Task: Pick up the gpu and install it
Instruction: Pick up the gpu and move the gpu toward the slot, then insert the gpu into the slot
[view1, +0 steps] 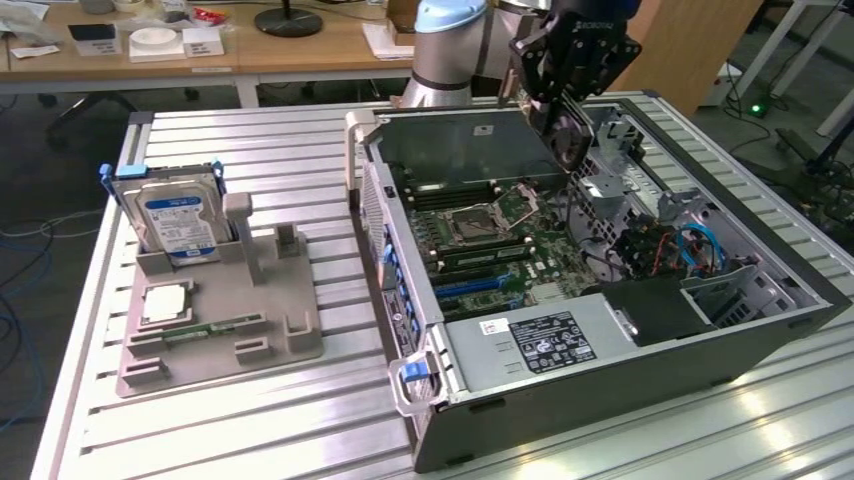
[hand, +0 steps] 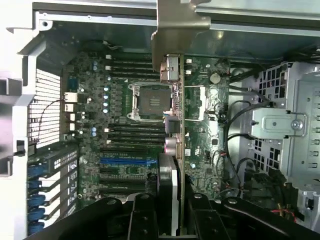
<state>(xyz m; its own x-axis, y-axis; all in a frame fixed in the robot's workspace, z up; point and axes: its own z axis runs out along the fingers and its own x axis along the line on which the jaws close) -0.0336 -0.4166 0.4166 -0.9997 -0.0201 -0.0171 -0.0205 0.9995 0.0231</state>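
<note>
gpu (hand: 172, 125) in the claw (hand: 171, 205), over the open PC case (view1: 627, 400).
Claw pinches the card by one end, w/ the bracket (hand: 180, 30) at the far end. Step in hand, as I judge it: lining the card up w/ a slot (hand: 125, 162) on the motherboard (hand: 90, 150). To do it well: firm, untilted grip; long edge parallel to the slot (wrist view has it crossing the slots); bracket toward the rear openings (hand: 37, 172); mind the cables (hand: 226, 137). Hidden: card shows edge-on in wrist view, & contact edge is unseen. Can't tell its height above the board. Ext. view gives the card's round fan under the claw.
</note>
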